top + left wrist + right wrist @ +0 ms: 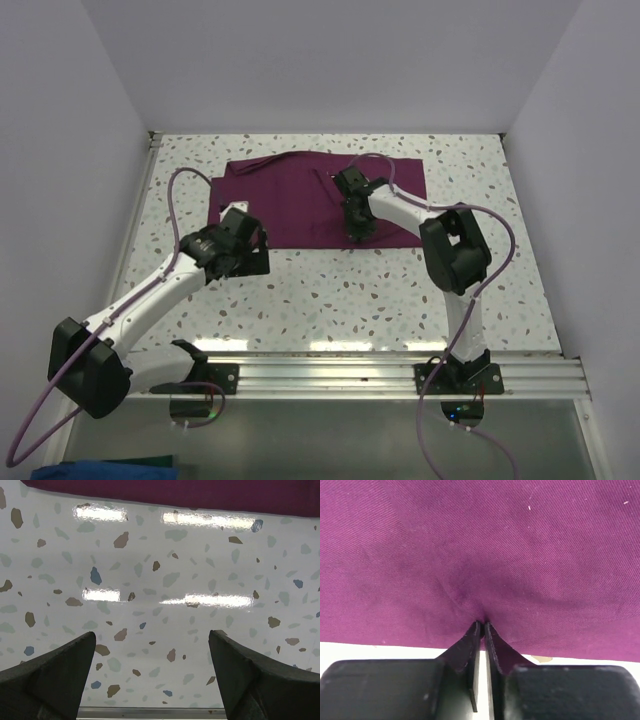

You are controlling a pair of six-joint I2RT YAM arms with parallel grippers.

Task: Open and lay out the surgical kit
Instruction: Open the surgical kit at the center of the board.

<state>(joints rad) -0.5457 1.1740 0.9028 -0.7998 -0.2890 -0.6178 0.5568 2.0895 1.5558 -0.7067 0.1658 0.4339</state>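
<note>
While the right gripper pinches the dark purple-maroon cloth wrap near its edge, a slow, low pull seems best; left gripper gapes wide, empty.

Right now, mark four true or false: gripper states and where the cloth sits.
1. The right gripper is shut on the cloth. True.
2. The left gripper also grips the cloth. False: it is open over bare table.
3. The cloth lies at the table's near edge. False: it lies toward the far side.
4. The right gripper pinches the cloth close to its near edge. True.
</note>
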